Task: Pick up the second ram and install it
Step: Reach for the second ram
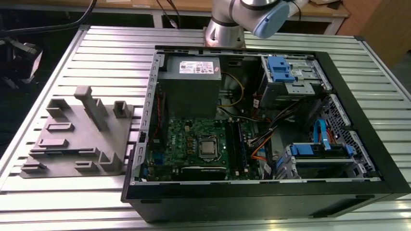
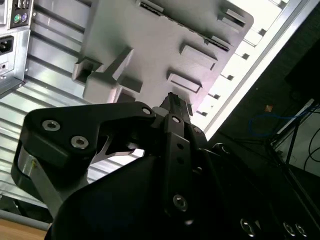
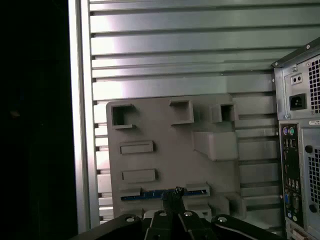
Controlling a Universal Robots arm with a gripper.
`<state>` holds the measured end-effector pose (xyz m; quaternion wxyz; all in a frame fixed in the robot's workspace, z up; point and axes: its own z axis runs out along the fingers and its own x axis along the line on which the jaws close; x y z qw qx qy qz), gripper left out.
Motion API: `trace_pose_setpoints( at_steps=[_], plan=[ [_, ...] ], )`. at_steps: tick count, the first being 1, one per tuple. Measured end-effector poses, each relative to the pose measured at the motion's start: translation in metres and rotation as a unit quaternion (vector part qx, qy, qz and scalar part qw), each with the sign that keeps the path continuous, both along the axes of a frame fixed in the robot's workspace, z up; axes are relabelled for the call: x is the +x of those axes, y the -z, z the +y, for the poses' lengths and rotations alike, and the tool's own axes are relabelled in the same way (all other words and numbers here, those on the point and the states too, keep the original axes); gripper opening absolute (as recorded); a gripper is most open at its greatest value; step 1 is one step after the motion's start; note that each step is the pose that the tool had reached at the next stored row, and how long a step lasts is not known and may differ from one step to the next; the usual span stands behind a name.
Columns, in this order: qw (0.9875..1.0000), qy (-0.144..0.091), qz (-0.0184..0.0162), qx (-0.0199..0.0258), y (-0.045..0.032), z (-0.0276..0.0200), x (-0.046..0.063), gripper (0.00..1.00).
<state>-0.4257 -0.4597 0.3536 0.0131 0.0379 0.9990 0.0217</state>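
Metal slats form the silver table (image 1: 96,43) in the exterior view. On it lies an open black tower computer case (image 1: 359,144), with a green motherboard (image 1: 186,139) and a grey box-shaped power supply (image 1: 189,91) inside. On the exterior view's left of the case, and apart from it, sits a grey moulded plastic fixture block (image 1: 77,139) with raised posts and pockets. A silver and blue robot arm (image 1: 250,14) rises at the far side of the case.

In the second wrist view the black linked gripper (image 2: 172,102) points at the grey fixture block (image 2: 165,45). The block lies well beyond the jaws on the slatted table (image 2: 45,75). The jaws are drawn together at their tips, with no gap to be seen and nothing between them.

In the first wrist view the gripper (image 3: 175,194) again has its tips closed on each other and carries nothing. The second ram (image 3: 145,195), a long thin flat blue-black memory stick, lies in a slot of the fixture block (image 3: 165,150) well beyond the jaws. In this line of sight the tips cross the stick near its middle, so it runs out to both sides of them. The case's grey rear panel (image 3: 295,150), with its ports, stands off to one side of the jaws, clear of the block.
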Motion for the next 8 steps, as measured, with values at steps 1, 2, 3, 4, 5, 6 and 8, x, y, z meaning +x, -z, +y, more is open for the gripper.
trace_pose_setpoints(
  at_steps=[1, 2, 3, 4, 5, 6, 8],
  plan=[
    [1.0, 0.0, 0.0, 0.0, 0.0007, -0.0012, -0.0013, 0.07],
    [1.0, 0.0, 0.0, 0.0, 0.0014, -0.0024, -0.0026, 0.07],
    [1.0, 0.0, 0.0, 0.0, 0.0021, -0.0037, -0.0039, 0.07],
    [1.0, 0.0, 0.0, 0.0, 0.0028, -0.0049, -0.0052, 0.07],
    [1.0, 0.0, 0.0, 0.0, 0.0035, -0.0062, -0.0066, 0.07],
    [1.0, 0.0, 0.0, 0.0, 0.0042, -0.0074, -0.0079, 0.07],
    [1.0, 0.0, 0.0, 0.0, 0.0056, -0.0098, -0.0106, 0.07]
  ],
)
